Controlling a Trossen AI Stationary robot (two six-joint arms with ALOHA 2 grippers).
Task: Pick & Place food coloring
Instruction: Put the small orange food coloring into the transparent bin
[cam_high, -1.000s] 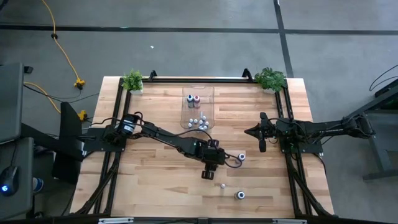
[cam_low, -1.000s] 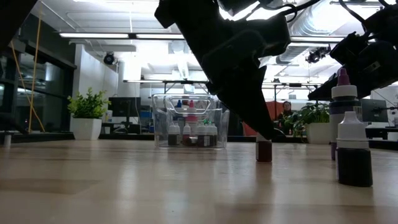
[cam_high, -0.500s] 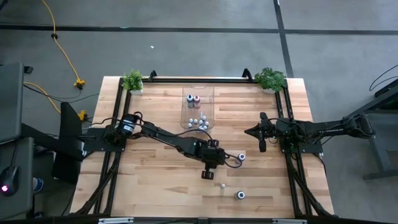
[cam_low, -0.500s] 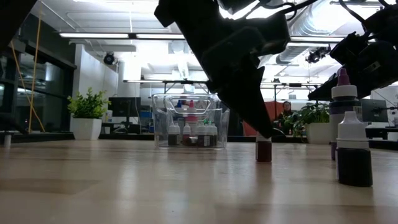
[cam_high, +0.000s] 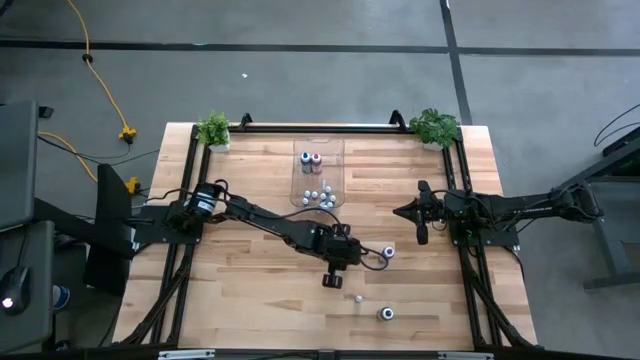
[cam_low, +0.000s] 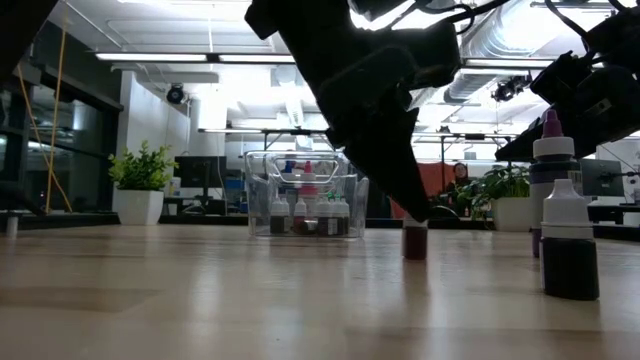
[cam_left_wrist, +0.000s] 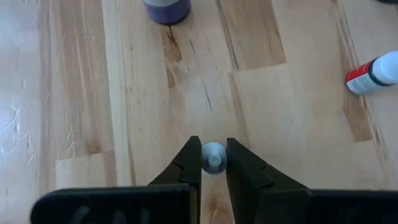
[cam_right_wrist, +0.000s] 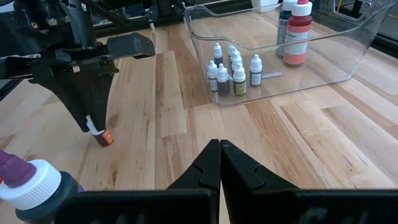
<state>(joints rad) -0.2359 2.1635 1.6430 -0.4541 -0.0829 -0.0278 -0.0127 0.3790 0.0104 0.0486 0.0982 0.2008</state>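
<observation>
My left gripper (cam_left_wrist: 213, 147) stands mid-table, slanting down, shut on a tiny food coloring bottle (cam_right_wrist: 103, 137) with a white cap and an orange-red body. The clear bin (cam_high: 318, 175) at the far middle holds several tiny bottles (cam_right_wrist: 231, 73) and two larger ones (cam_right_wrist: 295, 31), all upright on their bases. A purple bottle (cam_left_wrist: 166, 9) stands just beyond the held one. A red-labelled bottle (cam_left_wrist: 368, 76) stands upright nearby. My right gripper (cam_right_wrist: 219, 148) waits shut at the table's right, touching nothing. My left gripper pinches the tiny bottle's white cap (cam_left_wrist: 213, 155) between its two fingertips. The fingers (cam_low: 405, 195) slant down from above, coming from the table's left. The body (cam_low: 415, 242) hangs below them, slightly tilted, its base at the tabletop; whether it rests there I cannot tell.
A dark-bodied, white-capped bottle (cam_low: 570, 240) stands near the front right, and the purple-tipped one (cam_low: 550, 135) rises behind it. Potted plants (cam_high: 212, 130) (cam_high: 434, 127) mark the far corners. Bare wood (cam_high: 250, 290) lies at the near left. A black frame rail (cam_high: 320, 128) runs along the far edge.
The tiny bottle at my left gripper's fingertips has shifted a little toward the table's left, together with the fingertips.
</observation>
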